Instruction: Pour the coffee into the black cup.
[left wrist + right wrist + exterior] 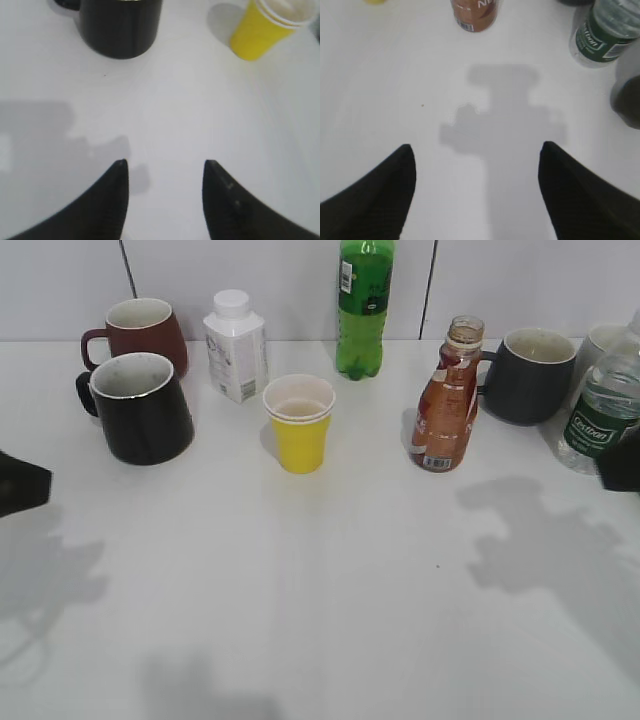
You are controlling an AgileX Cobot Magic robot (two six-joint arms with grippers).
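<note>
The coffee bottle, curvy clear plastic with an orange-red label and brown liquid, stands uncapped right of centre; its base shows at the top of the right wrist view. The black cup stands at the left, handle to the left, and fills the top of the left wrist view. My left gripper is open and empty above bare table, short of the cup; only its dark tip shows at the exterior view's left edge. My right gripper is open and empty, short of the bottle, at the exterior view's right edge.
A yellow paper cup stands in the middle. Behind are a maroon mug, a white carton and a green soda bottle. A dark grey mug and a water bottle with green label stand right of the coffee.
</note>
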